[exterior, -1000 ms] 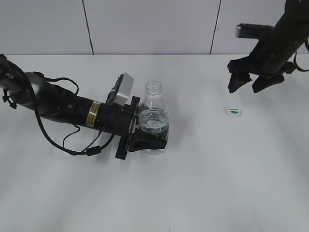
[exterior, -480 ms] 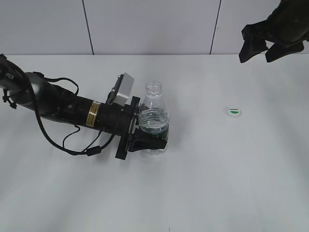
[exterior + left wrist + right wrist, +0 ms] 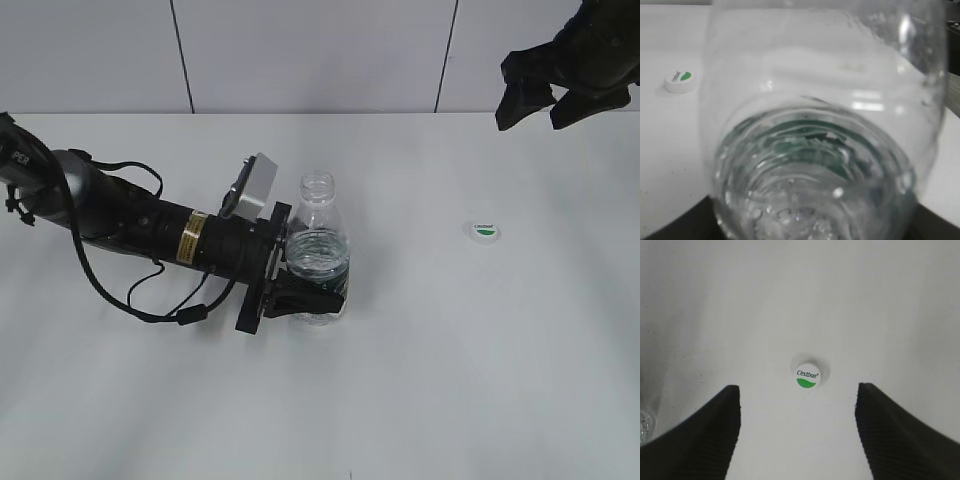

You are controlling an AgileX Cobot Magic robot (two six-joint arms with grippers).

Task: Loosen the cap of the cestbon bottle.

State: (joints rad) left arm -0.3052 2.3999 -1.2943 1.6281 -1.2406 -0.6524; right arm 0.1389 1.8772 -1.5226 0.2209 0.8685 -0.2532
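Observation:
The cestbon bottle (image 3: 318, 252) stands upright on the white table, its neck open with no cap on it, and it fills the left wrist view (image 3: 825, 125). My left gripper (image 3: 310, 296) is shut on its lower body, at the green label band. The white cap (image 3: 484, 231) with its green mark lies flat on the table well to the right of the bottle; it also shows in the left wrist view (image 3: 680, 82) and the right wrist view (image 3: 807, 375). My right gripper (image 3: 540, 105) hangs open high above the cap, nothing between its fingers.
The left arm (image 3: 120, 220) with its looping cable lies low across the left half of the table (image 3: 450, 380). A pale panelled wall (image 3: 300, 50) closes the back edge.
The right gripper has risen from just above the cap to the top right of the view, leaving the cap on the table. The left gripper and bottle shifted very slightly.

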